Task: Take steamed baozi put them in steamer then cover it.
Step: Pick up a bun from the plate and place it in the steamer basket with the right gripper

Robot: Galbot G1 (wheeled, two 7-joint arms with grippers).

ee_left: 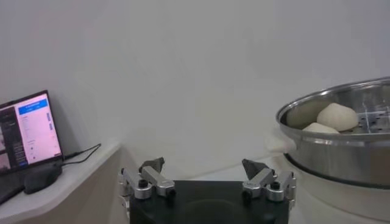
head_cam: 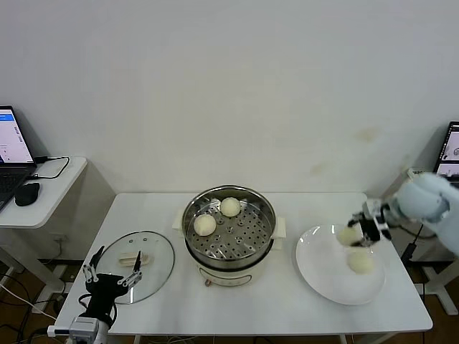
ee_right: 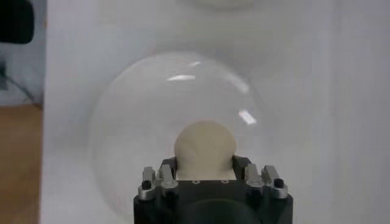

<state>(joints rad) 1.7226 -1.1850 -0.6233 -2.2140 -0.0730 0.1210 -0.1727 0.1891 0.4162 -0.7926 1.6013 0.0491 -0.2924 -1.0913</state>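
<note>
A plain off-white wall (head_cam: 237,86) backs a white table (head_cam: 237,301), with a side desk (head_cam: 50,190) at left — an open laptop (head_cam: 11,154) and dark mouse (head_cam: 27,193) on it.

White table (head_cam: 237,301); on it: steamer (head_cam: 229,233); cover (head_cam: 136,256); plate (head_cam: 323,276)

four baozi (head_cam: 205,224), one steamer (head_cam: 264,244), one cover (head_cam: 159,255), one plate (head_cam: 319,276)

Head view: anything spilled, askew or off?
Nothing stands out. Two buns sit on the tray inside the steamer, one bun lies on the plate, and the right gripper is shut on another bun above the plate. The lid lies flat beside the steamer.
</note>
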